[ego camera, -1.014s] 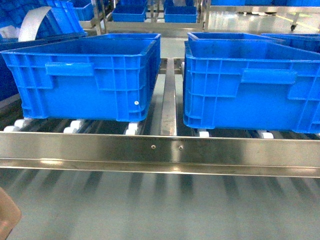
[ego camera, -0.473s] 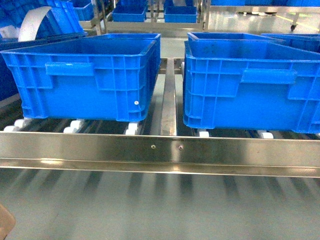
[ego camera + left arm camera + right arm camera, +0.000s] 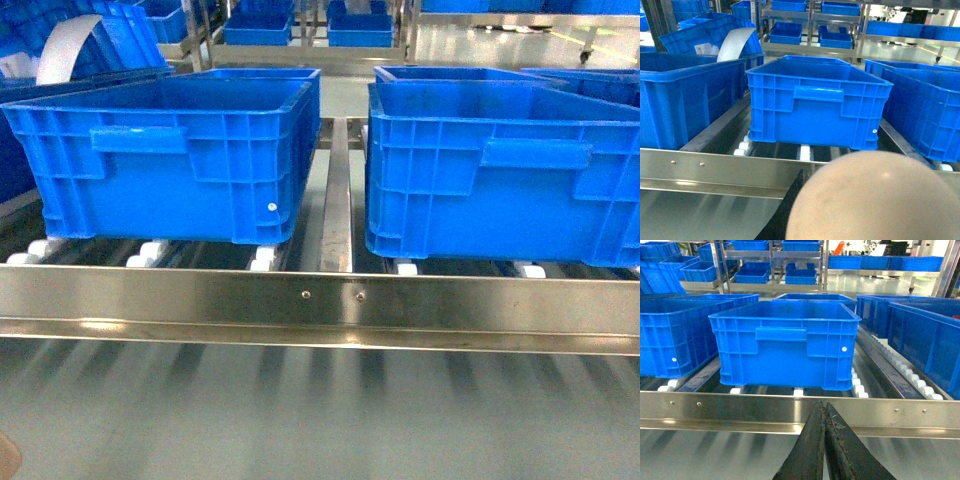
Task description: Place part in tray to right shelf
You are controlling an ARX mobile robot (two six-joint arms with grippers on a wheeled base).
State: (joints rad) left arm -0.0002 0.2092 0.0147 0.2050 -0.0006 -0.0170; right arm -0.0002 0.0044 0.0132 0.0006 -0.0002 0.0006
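Your tray (image 3: 875, 197): cream, rounded, left-wrist view and head view's bottom left corner | right gripper (image 3: 825, 412): jaws closed, empty | left gripper: jaws hidden, can't tell

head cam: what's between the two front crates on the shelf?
A steel divider rail runs front to back in the gap between the left crate and right crate, meeting the front rail. No part there. Head view shows it.

Steel roller shelf carrying crates

The stainless-steel shelf with its long flat front rail (image 3: 320, 300) carries white rollers (image 3: 263, 258) behind that rail; two large bright-blue ribbed plastic crates rest on them, one at left (image 3: 170, 160), one at right (image 3: 500, 170), a steel divider (image 3: 338, 200) between.
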